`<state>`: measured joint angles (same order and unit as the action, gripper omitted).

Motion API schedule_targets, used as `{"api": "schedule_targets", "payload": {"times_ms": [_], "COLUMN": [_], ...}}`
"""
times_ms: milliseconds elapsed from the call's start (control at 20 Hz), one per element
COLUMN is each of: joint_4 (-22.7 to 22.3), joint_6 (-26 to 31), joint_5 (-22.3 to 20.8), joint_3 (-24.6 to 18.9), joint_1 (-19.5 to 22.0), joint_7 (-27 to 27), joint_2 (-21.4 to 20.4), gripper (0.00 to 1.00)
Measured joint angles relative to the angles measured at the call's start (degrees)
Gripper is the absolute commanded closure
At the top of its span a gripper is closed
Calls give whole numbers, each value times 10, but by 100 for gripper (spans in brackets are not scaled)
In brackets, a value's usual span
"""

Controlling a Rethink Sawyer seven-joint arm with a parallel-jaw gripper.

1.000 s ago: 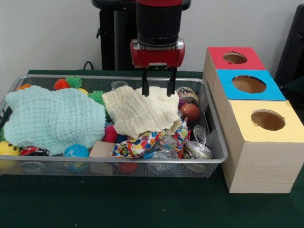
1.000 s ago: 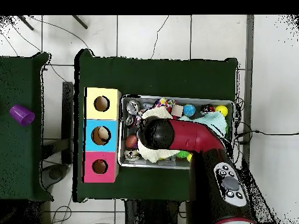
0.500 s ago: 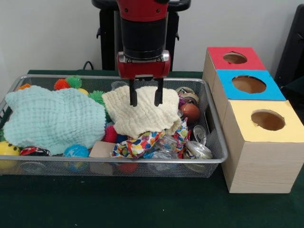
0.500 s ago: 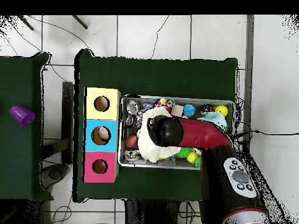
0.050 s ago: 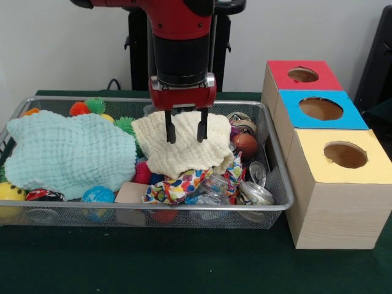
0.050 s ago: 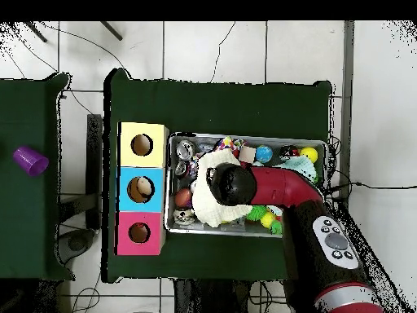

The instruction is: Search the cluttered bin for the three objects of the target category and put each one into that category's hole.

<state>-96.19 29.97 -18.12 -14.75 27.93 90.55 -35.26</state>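
Here the gripper (image 5: 184,131) hangs with its fingers spread and empty just over the cream cloth (image 5: 184,150) in the wire bin (image 5: 278,184), beside the cans (image 5: 256,193) and the three holed boxes (image 5: 334,177).

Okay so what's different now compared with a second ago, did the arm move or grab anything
In the front view the hand has slid left and slightly lower, and now hangs open over the cream cloth. It has taken hold of nothing and let nothing go. The cloth, the mint cloth, the other clutter in the wire bin and the three boxes look unchanged.
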Motion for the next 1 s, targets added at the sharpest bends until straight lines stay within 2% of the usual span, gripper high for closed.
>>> {"api": "schedule_targets", "payload": {"times_ms": [600,800,850,1000], "joint_4": [19,23,25,25], "joint_6": [0,0,0,-1], "joint_5": [-46,-49,-49,-50], "joint_3": [-21,-25,-29,-32], "joint_1": [1,3,8,11], "joint_7": [0,0,0,0], "joint_2": [57,66,67,67], "gripper": [0,0,100,100]}}
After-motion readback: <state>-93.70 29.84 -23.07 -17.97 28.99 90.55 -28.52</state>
